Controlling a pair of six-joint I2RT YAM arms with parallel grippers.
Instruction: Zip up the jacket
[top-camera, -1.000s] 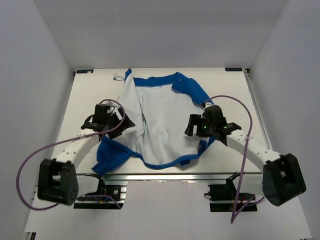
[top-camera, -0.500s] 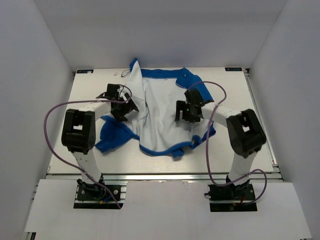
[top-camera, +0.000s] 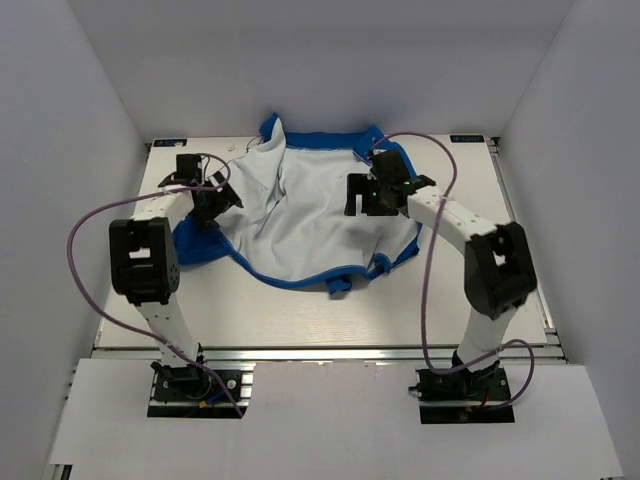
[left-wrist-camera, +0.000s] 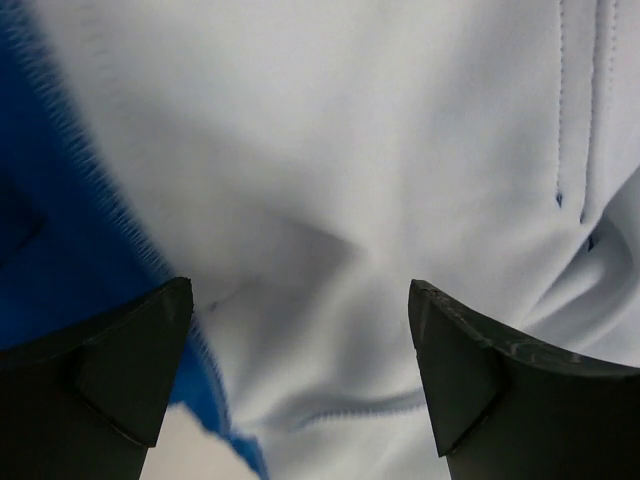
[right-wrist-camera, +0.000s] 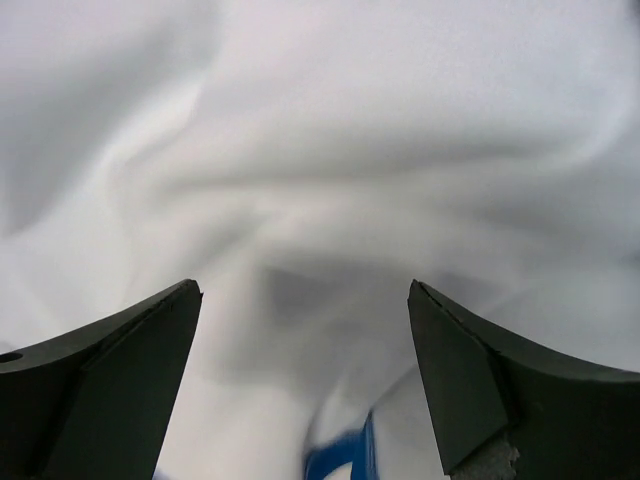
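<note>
The jacket (top-camera: 300, 215) lies spread open on the table (top-camera: 300, 320), white lining up, with blue edges around it and the collar at the far edge. The zipper does not show clearly. My left gripper (top-camera: 210, 198) is open over the jacket's left edge. In the left wrist view the gripper (left-wrist-camera: 300, 370) has white lining (left-wrist-camera: 380, 200) and a blue edge (left-wrist-camera: 90, 240) below its spread jaws. My right gripper (top-camera: 360, 196) is open over the right part of the lining. The right wrist view shows this gripper (right-wrist-camera: 300, 385) holding nothing, over rumpled lining (right-wrist-camera: 330, 170).
White walls (top-camera: 90, 150) enclose the table on the left, right and far sides. Purple cables (top-camera: 90, 230) loop from both arms. A blue sleeve (top-camera: 195, 245) lies bunched at the jacket's left. A blue hem fold (top-camera: 340, 283) points at the near side.
Both arms have reached from the near side toward the far edge. The jacket has shifted away from the near edge and lies flatter and wider.
</note>
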